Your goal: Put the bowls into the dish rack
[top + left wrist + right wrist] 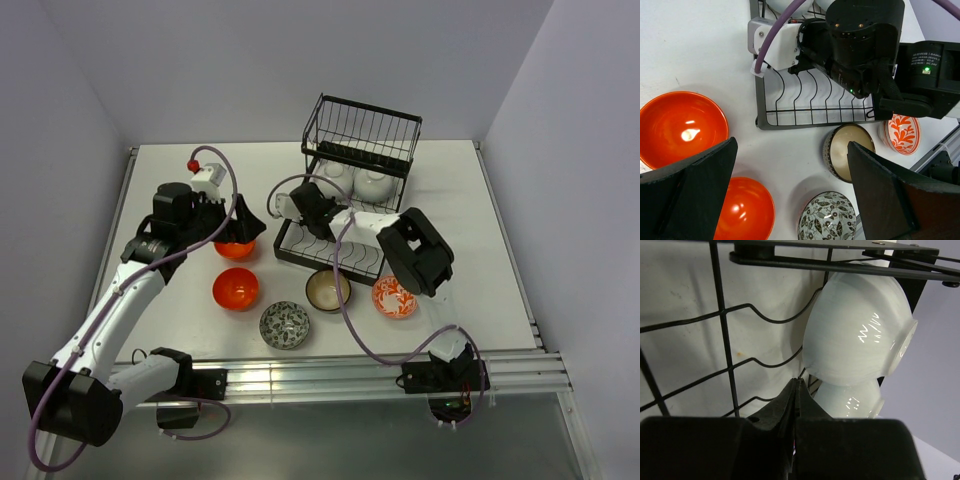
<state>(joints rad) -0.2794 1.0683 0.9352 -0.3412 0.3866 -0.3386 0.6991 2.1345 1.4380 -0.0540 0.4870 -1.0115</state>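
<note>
The black wire dish rack [393, 132] stands at the back centre, with two white bowls [375, 183] on edge in its lower tray. My right gripper [318, 200] is shut and empty over that tray; in the right wrist view its tips [797, 383] sit just left of the white bowls [855, 335]. My left gripper [240, 228] is open and empty above an orange-red bowl [236, 249]. On the table lie a second orange-red bowl [236, 289], a grey-patterned bowl [285, 324], a brown bowl [327, 289] and an orange-and-white bowl [395, 297].
In the left wrist view the open gripper [790, 200] frames the grey-patterned bowl [827, 217] and brown bowl [845, 150], with the rack tray [810, 100] and right arm [865, 45] beyond. Walls enclose the table on three sides.
</note>
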